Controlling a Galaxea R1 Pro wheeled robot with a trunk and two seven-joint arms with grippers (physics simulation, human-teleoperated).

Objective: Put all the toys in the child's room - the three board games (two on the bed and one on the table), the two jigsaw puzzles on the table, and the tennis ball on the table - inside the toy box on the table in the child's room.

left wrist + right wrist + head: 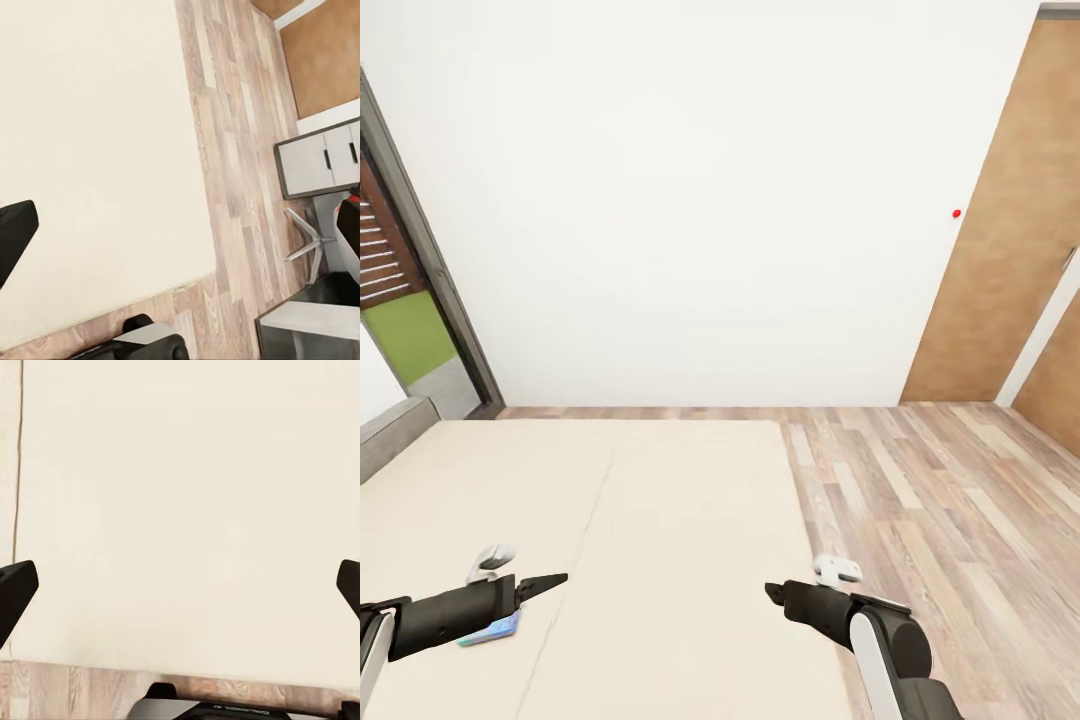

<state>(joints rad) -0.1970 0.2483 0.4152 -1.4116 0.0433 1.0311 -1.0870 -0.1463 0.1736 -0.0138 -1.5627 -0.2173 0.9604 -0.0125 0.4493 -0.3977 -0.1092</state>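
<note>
The head view shows a blue board game [493, 630] on the bed [660, 520], partly under the left gripper [555, 580]. The left wrist view shows a white drawer unit [319, 159] beside the wood floor [240, 187]. Both wrist views show fingers spread wide, the right gripper [180, 585] over bare mattress.

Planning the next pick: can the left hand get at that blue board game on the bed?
Probably yes. The blue board game lies flat on the bed right under the left arm, and the left hand, apparently open, has nothing blocking it.

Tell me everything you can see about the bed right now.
The bed is a large, flat, cream mattress with a faint seam running along it and a grey edge at its far left. It sits on the wood-plank floor near the white wall. A small blue-printed box lies on it, partly hidden under the left arm.
</note>
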